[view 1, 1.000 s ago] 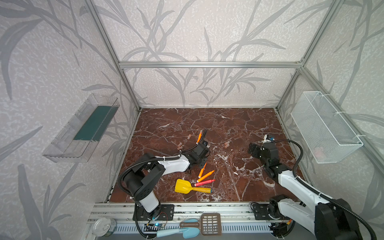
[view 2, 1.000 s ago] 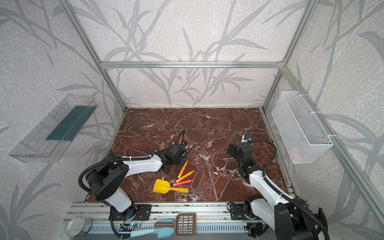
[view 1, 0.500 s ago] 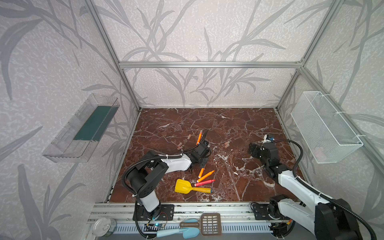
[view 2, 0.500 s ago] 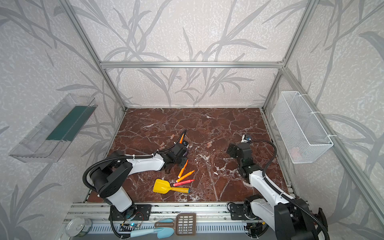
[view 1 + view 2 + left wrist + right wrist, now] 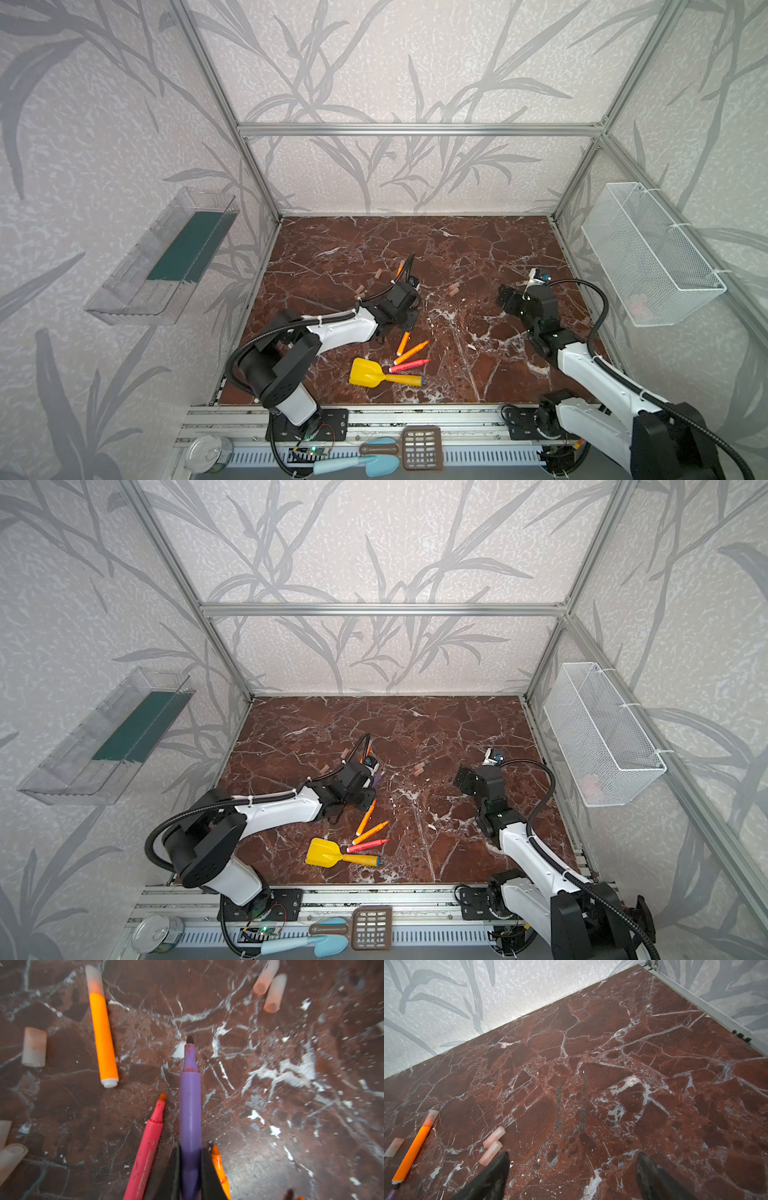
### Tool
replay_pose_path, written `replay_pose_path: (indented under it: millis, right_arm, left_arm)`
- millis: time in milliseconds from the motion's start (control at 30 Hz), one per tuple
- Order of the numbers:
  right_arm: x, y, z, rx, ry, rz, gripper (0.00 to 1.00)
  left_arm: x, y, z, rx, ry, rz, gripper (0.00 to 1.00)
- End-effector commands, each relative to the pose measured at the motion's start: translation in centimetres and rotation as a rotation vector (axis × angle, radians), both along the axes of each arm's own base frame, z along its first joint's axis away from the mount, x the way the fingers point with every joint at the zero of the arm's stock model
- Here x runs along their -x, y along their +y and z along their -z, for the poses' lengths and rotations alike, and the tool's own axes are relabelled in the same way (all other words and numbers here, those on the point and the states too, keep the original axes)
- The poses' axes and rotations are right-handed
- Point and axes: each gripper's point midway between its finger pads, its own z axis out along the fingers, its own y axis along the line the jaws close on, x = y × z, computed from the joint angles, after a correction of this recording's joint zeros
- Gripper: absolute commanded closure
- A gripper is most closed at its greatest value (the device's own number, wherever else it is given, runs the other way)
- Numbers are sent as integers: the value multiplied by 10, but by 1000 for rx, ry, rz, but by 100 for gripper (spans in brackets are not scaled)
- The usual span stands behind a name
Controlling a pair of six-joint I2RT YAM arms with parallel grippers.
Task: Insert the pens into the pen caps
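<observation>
My left gripper (image 5: pixel 190 1152) is shut on the purple pen (image 5: pixel 190 1103), whose dark tip points ahead of the jaws just above the marble. A pink-red pen (image 5: pixel 148 1147) and an orange pen's tip (image 5: pixel 218 1163) lie either side of it. Ahead lies an orange pen (image 5: pixel 102 1036) with a cap on its tip. Loose pen caps (image 5: pixel 34 1047) (image 5: pixel 274 993) lie around. In both top views the left gripper (image 5: pixel 409 301) (image 5: pixel 372 781) is mid-floor, with two orange pens (image 5: pixel 403 343) (image 5: pixel 411 352) and a pink-red pen (image 5: pixel 409 365) in front. My right gripper (image 5: pixel 573 1155) (image 5: pixel 509 299) is open and holds nothing, beside two caps (image 5: pixel 492 1145).
A yellow toy shovel (image 5: pixel 365 372) lies near the front edge by the pens. A wire basket (image 5: pixel 648 257) hangs on the right wall and a clear tray (image 5: pixel 166 257) on the left wall. A can (image 5: pixel 208 453) and a brown spatula (image 5: pixel 417 446) sit on the front rail.
The left jaws have closed on the purple pen, and the left arm has shifted slightly. The right arm has not moved.
</observation>
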Motion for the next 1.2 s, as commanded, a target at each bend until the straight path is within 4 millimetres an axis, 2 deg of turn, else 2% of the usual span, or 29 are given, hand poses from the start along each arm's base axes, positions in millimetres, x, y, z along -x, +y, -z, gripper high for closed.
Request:
replay_pose_path:
  millis: [0,133,233,333,400,500,567,767,933,1167]
  right_arm:
    - [-4,-3,-5,10,-17,16,7]
    - [-5,4,-9,2,-22,-27,7]
    - [2,22,-19,-118,-28,-86,7]
    - [11,72,-47,-292,-145,-276,7]
    - [25,110,-65,-307,-184,-382,8]
    - [48,152,-88,-285,-233,-498,7]
    - [60,170,-98,-311,-261,-567,8]
    - [72,185,-105,-436,-265,-612,10]
    - [67,184,-99,-468,-250,-576,13]
    - [55,196,-94,-472,-213,-569,15]
  left_arm:
    - [1,-10,-35,108,-65,37,100]
    - [13,-20,-59,288,-146,97,100]
    - [26,-29,-76,406,-166,159,100]
    - [33,-36,-86,467,-167,203,100]
    - [33,-39,-88,479,-162,213,100]
    - [34,-45,-89,495,-148,229,100]
    - [36,-49,-90,512,-141,249,100]
    - [46,-63,-92,573,-119,334,100]
    - [52,-74,-91,588,-103,406,100]
    - [55,-83,-84,527,-119,443,100]
